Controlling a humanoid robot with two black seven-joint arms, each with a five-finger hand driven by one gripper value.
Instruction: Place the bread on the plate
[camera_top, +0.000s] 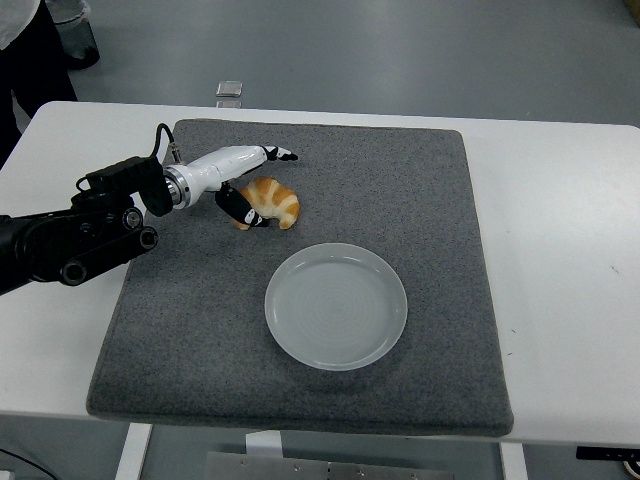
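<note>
step: grasp, left hand (250, 190) was around croissant (272, 201), thumb under, fingers above, not visibly closed
next: close, lift, carry to plate (336, 305)

Pretty even, bright overhead light here, no harsh shadows, just a soft one under the left hand (245, 195). White table (560, 250) looks a bit washed out, maybe slightly overexposed. Focus is decent throughout, with mild softness toward the corners.
</note>
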